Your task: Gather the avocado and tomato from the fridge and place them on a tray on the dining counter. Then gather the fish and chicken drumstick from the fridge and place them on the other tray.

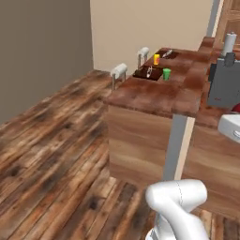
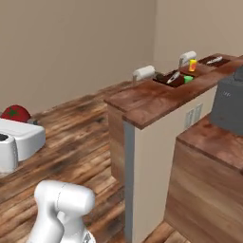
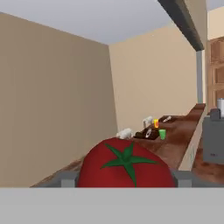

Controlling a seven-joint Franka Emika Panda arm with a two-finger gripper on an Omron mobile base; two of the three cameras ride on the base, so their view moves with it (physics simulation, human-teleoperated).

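A: Where was the round red tomato with the green star-shaped calyx [image 3: 127,165]?

B: Clamped in the two-finger gripper [image 3: 127,178], one grey finger pressed against each side of it. In the right base view the tomato [image 2: 15,113] peeked out just behind the white hand, held up in the air.

A: So the jaws were grasping it?

B: Yes, spread wide around the fruit and touching it on both flanks.

A: And the long glossy reddish-brown wood-plank dining counter [image 1: 154,96]?

B: It was ahead of the arm, well apart from the tomato. Two dark brown trays [image 1: 149,72] lay at its far end, with a small green cup [image 1: 166,73] just beside the nearer one and a small yellow cup [image 1: 156,59] between them. Two white-cushioned stools [image 1: 119,71] stood along its outer edge.
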